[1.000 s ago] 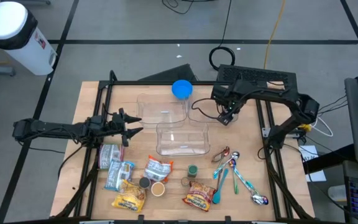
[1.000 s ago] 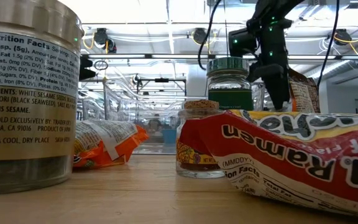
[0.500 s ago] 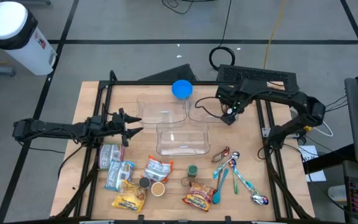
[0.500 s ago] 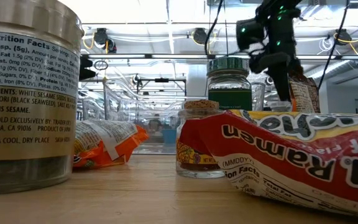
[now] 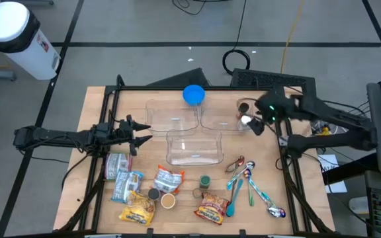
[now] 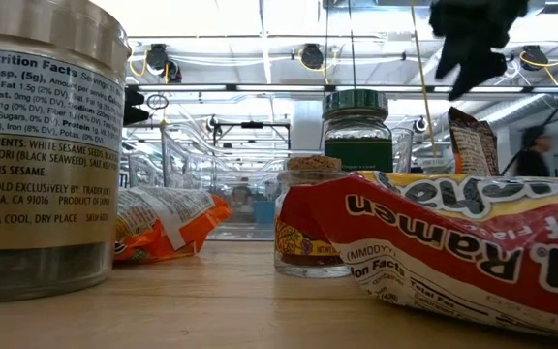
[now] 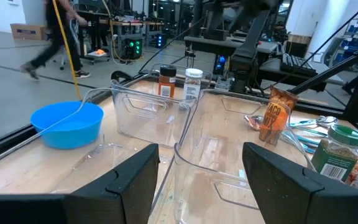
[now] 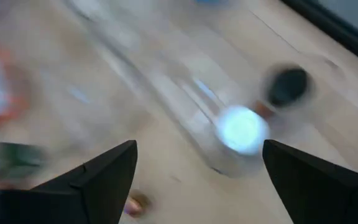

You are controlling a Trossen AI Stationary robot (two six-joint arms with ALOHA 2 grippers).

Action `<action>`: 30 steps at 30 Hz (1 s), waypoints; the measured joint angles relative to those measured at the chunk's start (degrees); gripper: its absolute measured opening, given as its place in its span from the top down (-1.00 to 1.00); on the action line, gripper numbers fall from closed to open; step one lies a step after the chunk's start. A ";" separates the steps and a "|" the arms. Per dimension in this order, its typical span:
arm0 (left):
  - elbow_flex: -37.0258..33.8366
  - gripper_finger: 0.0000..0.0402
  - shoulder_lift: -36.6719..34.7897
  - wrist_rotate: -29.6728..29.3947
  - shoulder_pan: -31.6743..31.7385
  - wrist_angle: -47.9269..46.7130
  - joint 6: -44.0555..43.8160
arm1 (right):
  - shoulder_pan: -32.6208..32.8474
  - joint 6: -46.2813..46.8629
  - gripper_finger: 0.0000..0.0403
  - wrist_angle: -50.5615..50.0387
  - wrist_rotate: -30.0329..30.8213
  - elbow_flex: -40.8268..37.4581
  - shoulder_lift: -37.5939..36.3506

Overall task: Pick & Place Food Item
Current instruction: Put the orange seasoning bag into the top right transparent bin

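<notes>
right pincer [image 5: 262,123], fingers apart and empty, hangs near the worktop's [image 5: 270,173] far right edge; food packets [image 5: 169,180] lie toward the near edge, closer to the idle, parted left pincer [image 5: 141,133].

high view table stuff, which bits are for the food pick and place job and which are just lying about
For the job:
ramen packets
snack bag
green-lid jar
clear bins
right hand, open, by two small jars

Lying about:
blue bowl
spoons

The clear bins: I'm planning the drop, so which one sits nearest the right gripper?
The back-right clear bin, beside the right gripper; the other two bins lie farther left.
</notes>
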 joint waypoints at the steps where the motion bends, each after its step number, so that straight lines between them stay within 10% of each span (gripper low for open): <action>1: -0.01 -0.20 0.01 -0.02 0.01 0.00 0.00 | 2.29 0.55 -0.67 3.92 0.04 -2.20 -2.44; 12: -0.01 -0.20 0.02 -0.02 0.02 0.00 0.00 | 29.38 -10.64 -0.67 56.07 -0.07 -26.67 -10.81; 25: 0.00 -0.20 0.00 -0.02 0.01 -0.01 0.00 | 41.59 -14.94 -0.67 78.34 4.15 -42.29 -6.30; 30: -0.01 -0.20 0.00 0.01 0.02 0.00 -0.02 | 41.54 -20.22 -0.67 71.43 4.95 -43.26 -6.98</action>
